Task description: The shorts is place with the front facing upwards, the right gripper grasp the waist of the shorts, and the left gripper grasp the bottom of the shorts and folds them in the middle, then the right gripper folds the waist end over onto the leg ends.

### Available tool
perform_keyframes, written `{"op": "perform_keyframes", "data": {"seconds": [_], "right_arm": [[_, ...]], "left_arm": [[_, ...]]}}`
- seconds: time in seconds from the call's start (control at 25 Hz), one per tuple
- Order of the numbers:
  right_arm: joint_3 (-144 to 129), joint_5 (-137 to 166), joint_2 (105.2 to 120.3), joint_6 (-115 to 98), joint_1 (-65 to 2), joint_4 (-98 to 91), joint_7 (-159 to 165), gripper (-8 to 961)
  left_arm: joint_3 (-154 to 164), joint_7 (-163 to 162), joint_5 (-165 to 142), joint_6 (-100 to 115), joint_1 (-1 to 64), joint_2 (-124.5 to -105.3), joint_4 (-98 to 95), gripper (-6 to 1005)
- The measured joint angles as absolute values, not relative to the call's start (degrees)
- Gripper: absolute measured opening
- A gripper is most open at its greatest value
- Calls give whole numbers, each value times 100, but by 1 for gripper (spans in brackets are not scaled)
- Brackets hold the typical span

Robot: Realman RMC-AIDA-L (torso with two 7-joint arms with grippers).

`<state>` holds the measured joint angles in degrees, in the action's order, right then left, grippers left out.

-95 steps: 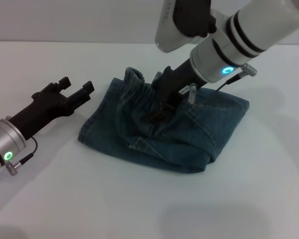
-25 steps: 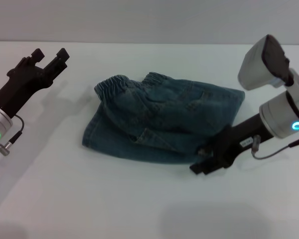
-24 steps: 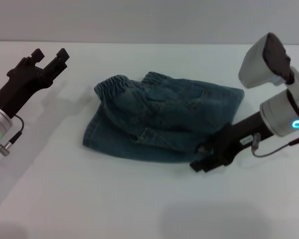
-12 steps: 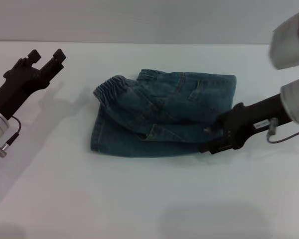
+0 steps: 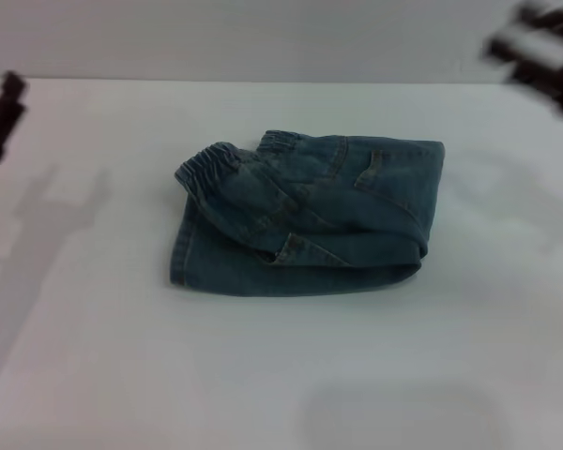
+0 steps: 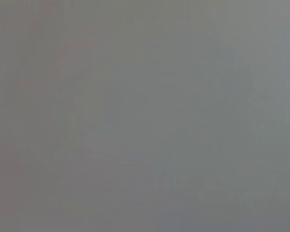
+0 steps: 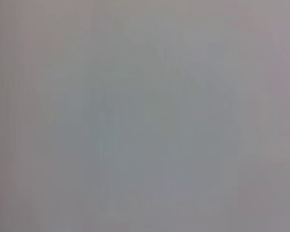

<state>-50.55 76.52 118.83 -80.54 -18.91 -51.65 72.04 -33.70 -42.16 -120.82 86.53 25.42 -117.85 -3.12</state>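
The blue denim shorts [image 5: 305,217] lay folded on the white table [image 5: 281,375], gathered waistband [image 5: 209,160] far-left. Both black grippers, left [image 5: 2,120] and right [image 5: 537,52], sat at the edges, touching nothing; the left was open, the right part open. Retreating well clear would keep the fold intact.

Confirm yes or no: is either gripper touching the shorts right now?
No. In the head view the shorts lie alone, with the left gripper and right gripper far off at the edges.

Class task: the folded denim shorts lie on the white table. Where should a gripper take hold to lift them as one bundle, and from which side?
Probably the thick folded edge of the shorts on the robot's right, approached from that side: the layers meet there, while the ruffled waist and hems lie loose on the left.
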Motion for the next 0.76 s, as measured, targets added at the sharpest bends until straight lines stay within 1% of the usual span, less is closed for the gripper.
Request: {"op": "perform_keyframes", "data": {"seconds": [0.12, 0.16, 0.2, 0.32, 0.56, 0.76], "right_arm": [[-4590, 6189, 11885, -7963, -1831, -3763, 5434, 567], [-4319, 5214, 11890, -7978, -1875, -2878, 4410, 567], [-4319, 5214, 11890, -7978, -1875, -2878, 4410, 567], [-4161, 3763, 11897, -8011, -1951, -1859, 3105, 567], [-4127, 2439, 11899, -7987, -2067, -1139, 2085, 567], [-4120, 2381, 11892, -7965, -2110, -1096, 2068, 567]], "left_arm": [[-3859, -3681, -12081, 8929, 2204, -11786, 21, 813], [-3986, -3524, -12085, 8997, 2095, -11787, 138, 813], [-4101, -3401, -12080, 9055, 1998, -11786, 217, 813], [-4250, -3235, -12082, 9144, 1863, -11792, 291, 813], [-4430, -3028, -12084, 9190, 1686, -11803, 315, 813], [-4480, -2940, -12085, 9143, 1686, -11814, 335, 813]]}}
